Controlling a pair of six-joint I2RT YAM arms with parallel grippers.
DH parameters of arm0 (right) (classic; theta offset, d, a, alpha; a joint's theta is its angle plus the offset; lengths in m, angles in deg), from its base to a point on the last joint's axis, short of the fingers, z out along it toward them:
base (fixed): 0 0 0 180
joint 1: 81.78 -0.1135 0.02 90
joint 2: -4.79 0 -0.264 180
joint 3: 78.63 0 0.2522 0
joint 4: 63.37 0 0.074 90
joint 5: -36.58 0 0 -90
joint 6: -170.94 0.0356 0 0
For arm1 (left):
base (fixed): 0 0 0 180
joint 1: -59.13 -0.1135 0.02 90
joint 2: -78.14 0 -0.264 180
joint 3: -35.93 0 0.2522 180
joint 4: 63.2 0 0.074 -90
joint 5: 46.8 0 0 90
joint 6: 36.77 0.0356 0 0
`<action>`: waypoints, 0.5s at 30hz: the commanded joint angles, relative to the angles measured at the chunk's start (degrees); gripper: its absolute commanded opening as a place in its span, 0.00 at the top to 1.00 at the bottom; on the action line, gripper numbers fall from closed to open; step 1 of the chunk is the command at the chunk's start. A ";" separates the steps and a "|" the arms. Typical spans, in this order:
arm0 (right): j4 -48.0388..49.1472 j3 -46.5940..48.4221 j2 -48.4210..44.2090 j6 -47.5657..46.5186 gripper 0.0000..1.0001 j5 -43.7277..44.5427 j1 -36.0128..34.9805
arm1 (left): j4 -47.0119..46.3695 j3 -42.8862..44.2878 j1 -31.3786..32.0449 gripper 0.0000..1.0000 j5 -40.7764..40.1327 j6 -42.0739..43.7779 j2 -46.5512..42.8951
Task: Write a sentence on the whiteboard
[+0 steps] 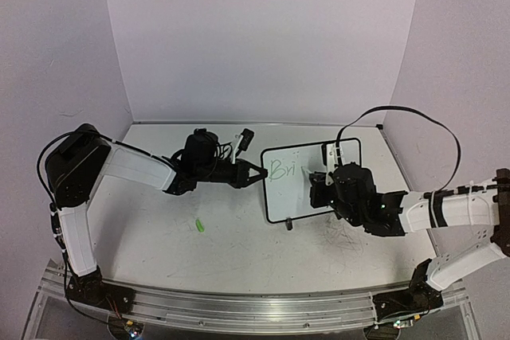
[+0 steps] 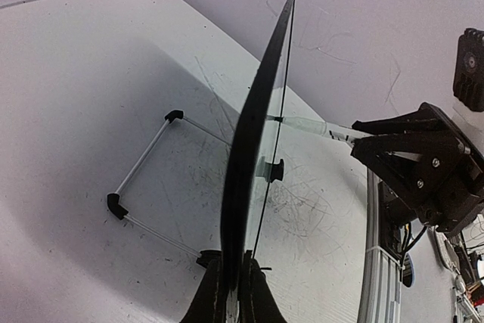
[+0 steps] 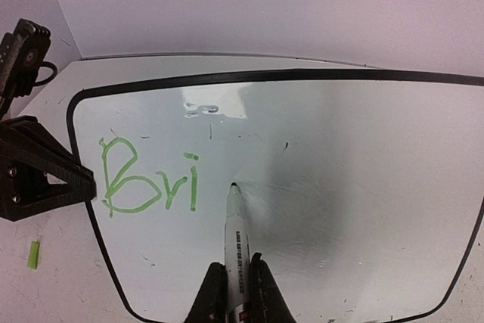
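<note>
The whiteboard stands tilted on the table, mid-right. My left gripper is shut on its left edge. In the left wrist view the whiteboard shows edge-on, clamped in the left gripper. The sentence reads "Bri" in green at the whiteboard's upper left, and shows as the sentence from above. My right gripper is shut on a white marker. The marker's tip is at the board's face, just right of the "i".
A small green marker cap lies on the table left of the board, seen as the cap in the right wrist view. The board's wire stand with black feet rests behind it. Walls close three sides; an aluminium rail runs along the near edge.
</note>
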 commanded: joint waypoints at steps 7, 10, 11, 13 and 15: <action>3.09 1.94 1.92 -1.78 1.00 0.71 0.23 | 1.12 -0.29 -0.30 1.00 -0.53 1.12 -2.60; 3.09 1.97 2.04 -1.78 1.00 -0.03 0.25 | 1.11 -0.30 -0.26 1.00 -0.50 1.18 -2.60; 3.08 1.92 2.09 -1.78 1.00 -0.20 0.22 | 1.11 -0.29 -0.26 1.00 -0.50 1.21 -2.60; 3.09 1.81 2.11 -1.87 1.00 -0.72 0.21 | 1.11 -0.30 -0.26 1.00 -0.57 1.25 -2.51; 2.98 1.73 2.02 -1.96 1.00 -1.39 0.22 | 1.15 -0.30 -0.26 1.00 -0.50 1.26 -2.51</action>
